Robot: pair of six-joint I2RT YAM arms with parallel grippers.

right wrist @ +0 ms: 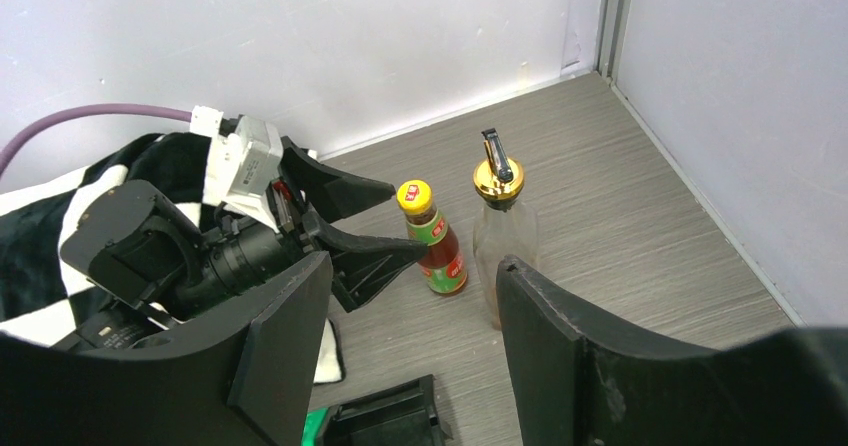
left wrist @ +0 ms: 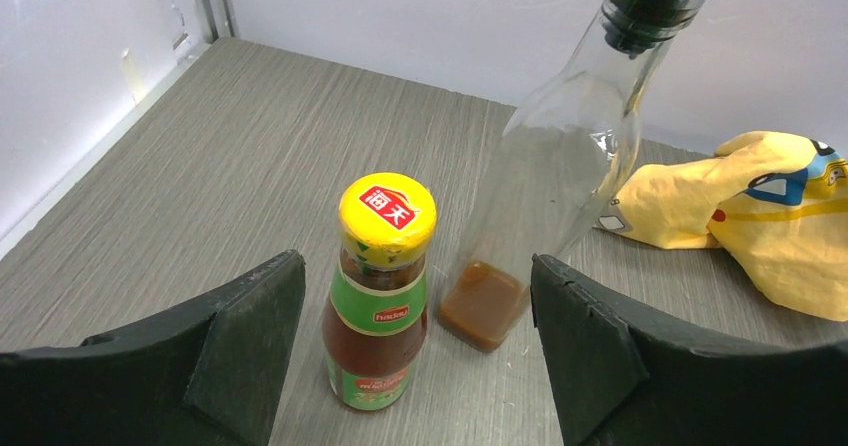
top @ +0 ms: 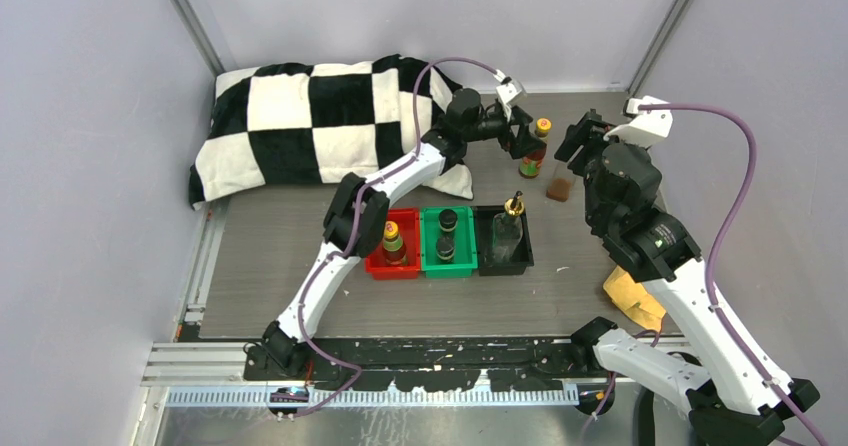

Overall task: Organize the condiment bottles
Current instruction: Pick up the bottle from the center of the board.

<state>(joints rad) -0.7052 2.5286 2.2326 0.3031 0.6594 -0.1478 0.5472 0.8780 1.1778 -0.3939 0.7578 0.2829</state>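
Grey wood-grain table [top: 270, 266], seen from above, with three small trays in a row near its middle. The red tray [top: 400, 273] holds one reddish-brown sauce bottle [top: 392, 240] with a yellow cap. The green tray [top: 447, 271] holds dark black-capped bottles [top: 446, 234], apparently two, though they overlap. The black tray [top: 505, 268] holds one tall clear glass bottle [top: 512, 224] with a gold pourer.

Two bottles are not yet sorted. The loose sauce bottle [left wrist: 380, 296] and the loose glass bottle [left wrist: 565, 156], which has a little brown liquid at its bottom, stand upright just beside each other at the far right of the table. A black-and-white checkered cushion [top: 310, 116] lies at the far left and a yellow cloth [left wrist: 760, 206] near the right edge.

The left gripper [left wrist: 415, 264] reaches across to the loose pair. Its fingers are spread wide with the loose sauce bottle just ahead of them, touching neither. The right gripper [right wrist: 412, 264] faces the same pair from the other side, fingers apart and empty.

The step in hand looks like the left arm's pickup of the loose sauce bottle, bound for the red tray. The next move would call for easing forward until the fingers flank the bottle's body, then closing. The loose glass bottle stands close by one finger and could be knocked.
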